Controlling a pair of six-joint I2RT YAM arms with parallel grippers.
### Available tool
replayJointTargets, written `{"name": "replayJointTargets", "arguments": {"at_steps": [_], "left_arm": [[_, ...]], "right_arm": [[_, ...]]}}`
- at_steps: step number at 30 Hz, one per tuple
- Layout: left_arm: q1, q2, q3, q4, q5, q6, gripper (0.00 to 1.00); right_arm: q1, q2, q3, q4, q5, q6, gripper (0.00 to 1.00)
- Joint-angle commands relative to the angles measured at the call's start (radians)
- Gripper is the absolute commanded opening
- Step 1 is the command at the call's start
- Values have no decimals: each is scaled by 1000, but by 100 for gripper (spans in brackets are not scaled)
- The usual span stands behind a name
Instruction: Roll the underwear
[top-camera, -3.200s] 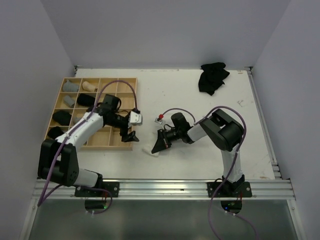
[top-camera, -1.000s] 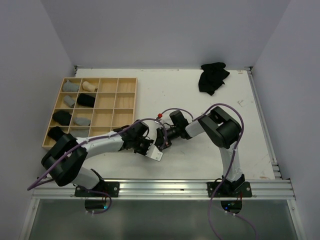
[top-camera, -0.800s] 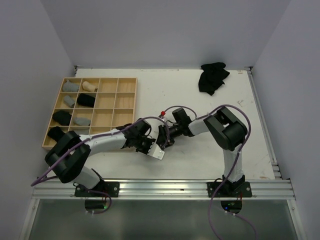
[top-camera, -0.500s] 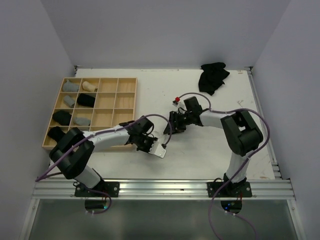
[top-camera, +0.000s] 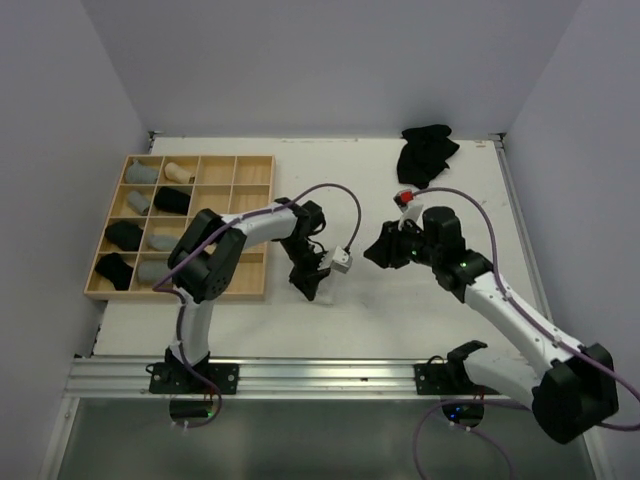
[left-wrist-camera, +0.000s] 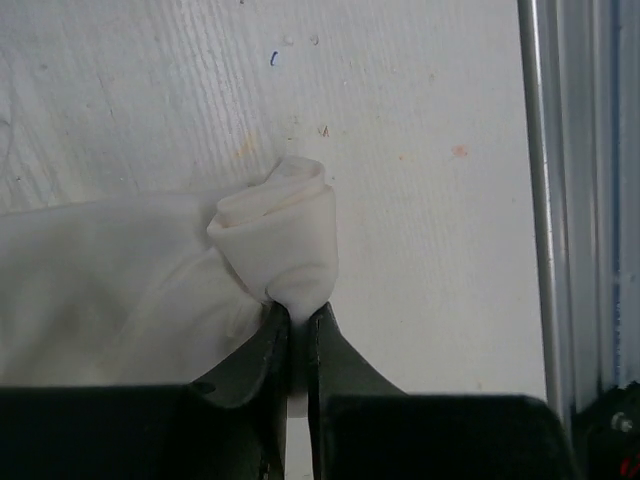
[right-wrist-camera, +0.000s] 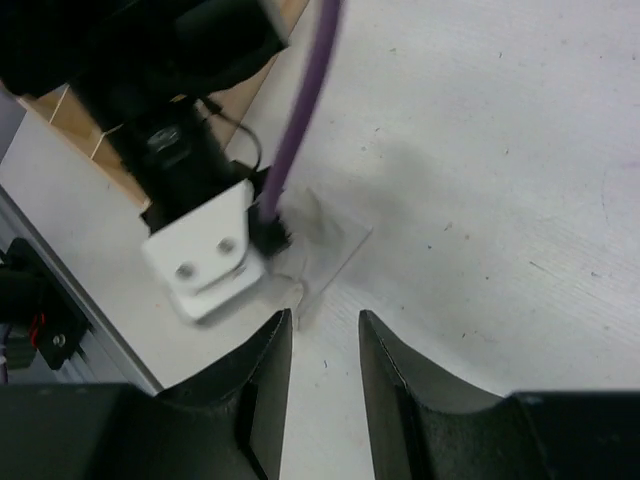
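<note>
**A:** How will the underwear (left-wrist-camera: 283, 232) handle?

**B:** Light, limp and quick to unroll, I'd judge. It lies on the desk (left-wrist-camera: 420, 120) near the tray's (top-camera: 215, 157) front corner, one end wound into a stub. Grip that stub across its layers.

**A:** And the pincers?

**B:** The left pincer (left-wrist-camera: 298, 318) is almost closed, nipping the stub's base. The right pincer (right-wrist-camera: 324, 325) hangs apart from it, partly spread and empty.

**A:** Do the views differ?

**B:** The left wrist view shows the nip, which the arm hides from above. Only the top view shows the rolls (top-camera: 172, 200) in the tray.
</note>
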Motion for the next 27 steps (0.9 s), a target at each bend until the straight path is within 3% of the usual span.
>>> {"name": "replayJointTargets", "arguments": {"at_steps": [1,7,10,14,17,27], "left_arm": [[48,210,61,-164,-82,17,9],[107,356,173,-284,-86,79,12],[105,390,186,-324,-83,116,15],[107,411,164,-316,-120,133,16],[107,416,156,-295,-125,117,16],[107,430,167,-247,-82,73,20]], "right_arm": [[65,-154,-64,-47,150,-57,36],[274,-183,-81,-90,299,-149,38],[389,-59,-13,-89,334,-254,43],[547,221,143,-143,400,-448,45],[594,319,252,-123,403,-521,45],[700,472,269,-45,288,-509,44]]}}
